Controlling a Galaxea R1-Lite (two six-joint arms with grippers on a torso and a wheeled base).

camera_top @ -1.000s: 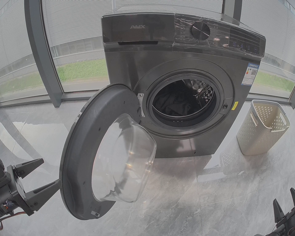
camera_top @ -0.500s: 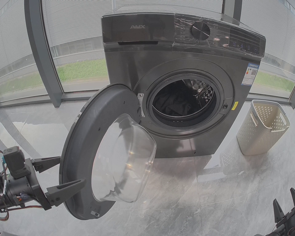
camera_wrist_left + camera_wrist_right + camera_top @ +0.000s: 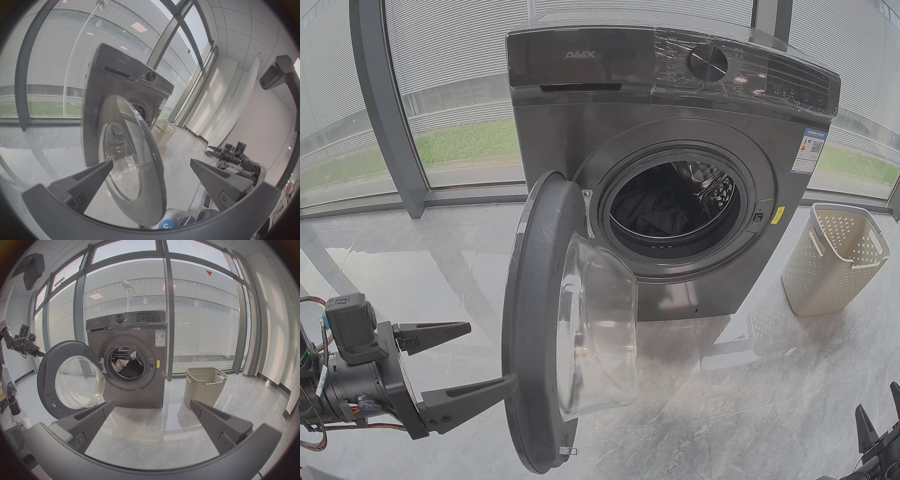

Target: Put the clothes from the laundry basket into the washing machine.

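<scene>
Door (image 3: 540, 312) ajar; spread left hand (image 3: 492, 351) at its rim.

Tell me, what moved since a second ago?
The left gripper, open, moved forward up to the door of the washing machine, and the door swung from wide open to about half shut. Nothing was grabbed or let go. The dark clothes inside, the laundry basket and the right gripper stayed put.

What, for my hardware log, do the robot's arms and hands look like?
The left hand has two dark grey, wedge-shaped fingers tapering to points, a black box on its wrist, and red and black cables. The right hand has matching fingers.
</scene>
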